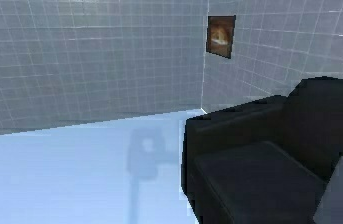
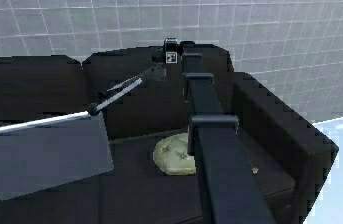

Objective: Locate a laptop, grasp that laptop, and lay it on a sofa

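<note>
— Reaching out over the black sofa (image 2: 29,85), is that dark bar the robot's arm (image 2: 214,150)?
— Yes. It crosses the seat toward the backrest. Two white marked squares (image 2: 169,50) stand at its far end, and the hand (image 2: 99,103) angles down from them.
— And the laptop (image 2: 39,155)?
— It's the grey slab with a pale top edge, right at the fingertips, in front of the sofa's seat and back. I cannot tell whether it hangs free or rests on the cushion, so I cannot tell whether the hand holds it. Nor can I tell whether the fingers are spread or pressed together.
— Anything else on the seat?
— A pale, lumpy round object (image 2: 176,155), just beside the arm.
— And looking ahead?
— The sofa's end stands on a pale blue floor (image 1: 69,170) by grey tiled walls (image 1: 79,60). A small framed picture (image 1: 221,37) hangs above it.
</note>
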### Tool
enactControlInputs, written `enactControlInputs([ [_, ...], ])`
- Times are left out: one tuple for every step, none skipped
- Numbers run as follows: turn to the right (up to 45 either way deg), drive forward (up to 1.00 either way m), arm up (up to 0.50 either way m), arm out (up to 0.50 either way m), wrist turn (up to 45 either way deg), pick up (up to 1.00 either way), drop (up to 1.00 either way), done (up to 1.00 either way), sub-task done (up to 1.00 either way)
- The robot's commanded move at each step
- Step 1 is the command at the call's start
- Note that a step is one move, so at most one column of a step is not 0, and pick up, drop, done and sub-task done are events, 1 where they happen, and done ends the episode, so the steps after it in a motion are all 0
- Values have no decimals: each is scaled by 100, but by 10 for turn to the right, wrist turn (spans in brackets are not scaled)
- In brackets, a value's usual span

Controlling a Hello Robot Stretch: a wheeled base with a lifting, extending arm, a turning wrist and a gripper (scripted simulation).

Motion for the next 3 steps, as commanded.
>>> enactControlInputs([
  [0, 0, 0, 0, 0, 0, 100, 0, 0],
  [0, 0, 0, -10, 0, 0, 0, 0, 0],
  [0, 0, 0, 0, 0, 0, 0, 100, 0],
])
